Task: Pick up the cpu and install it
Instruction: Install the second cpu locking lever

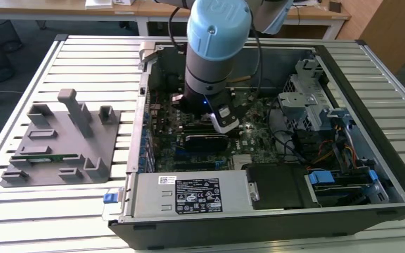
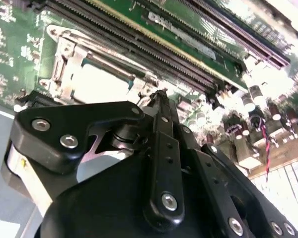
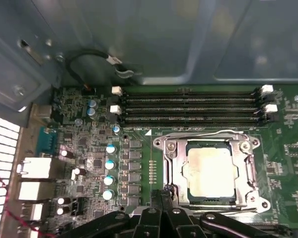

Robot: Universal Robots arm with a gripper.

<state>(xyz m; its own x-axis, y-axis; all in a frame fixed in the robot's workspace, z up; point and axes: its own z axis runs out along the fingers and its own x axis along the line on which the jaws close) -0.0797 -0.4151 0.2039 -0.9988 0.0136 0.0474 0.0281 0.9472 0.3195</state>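
Low and right of centre in the first wrist view, the cpu (image 3: pixel 211 171) lay flat inside the metal-framed socket (image 3: pixel 171 166) on the green motherboard (image 3: pixel 139 148), its silvery top glaring pale and its markings washed out. Glare also bleached the chip (image 2: pixel 102 82) in the second wrist view, where black linkage covered its near edge. The gripper (image 3: pixel 164 194) sat at the bottom edge of the first wrist view, its fingertips pressed together and holding nothing, just at the socket's lower-left corner. Four black memory slots (image 3: pixel 188 106) ran above the socket, beside rows of capacitors (image 3: pixel 110 164). From the exterior view, the arm (image 1: pixel 213 58) reached down into the open computer case (image 1: pixel 273 200), its grey and blue body hiding the socket and much of the board. The case rested on a slatted metal table (image 1: pixel 83 58), with a grey parts fixture (image 1: pixel 58 142) at the frame's left. Wooden desks (image 1: pixel 153 11) crossed the top of the frame, cut off by its edge.
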